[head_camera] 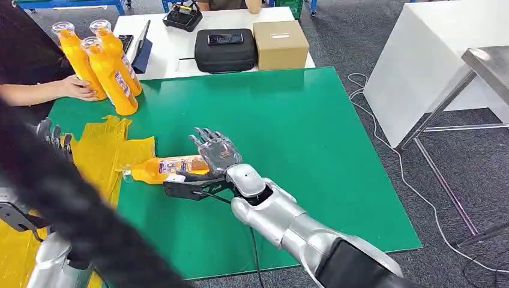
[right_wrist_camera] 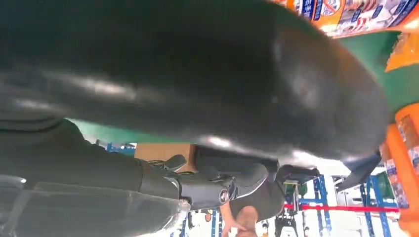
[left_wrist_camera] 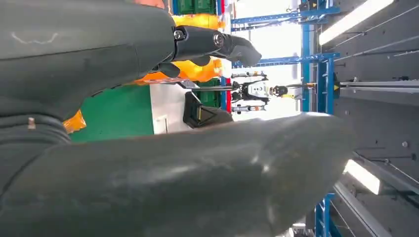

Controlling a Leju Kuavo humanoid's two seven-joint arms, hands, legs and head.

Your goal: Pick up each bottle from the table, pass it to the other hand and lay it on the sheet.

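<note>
An orange bottle (head_camera: 157, 170) lies on its side on the green table (head_camera: 312, 132), its cap end reaching the edge of the yellow sheet (head_camera: 102, 150). My right hand (head_camera: 216, 153) is at the bottle's base end, fingers straight and apart, the thumb alongside the bottle. The right wrist view has the bottle's label (right_wrist_camera: 346, 12) beyond the thumb of my right hand (right_wrist_camera: 197, 74), not between thumb and fingers. My left hand (head_camera: 54, 137) is raised over the sheet at the left edge, fingers apart and holding nothing, as the left wrist view of the left hand (left_wrist_camera: 148, 163) confirms.
Three orange bottles (head_camera: 108, 72) stand upright at the table's back left, a person's hand (head_camera: 78, 89) resting on them. Behind are a black case (head_camera: 225, 51) and a cardboard box (head_camera: 280, 44). A dark blurred band (head_camera: 72, 204) crosses the lower left. A white table (head_camera: 420, 66) stands to the right.
</note>
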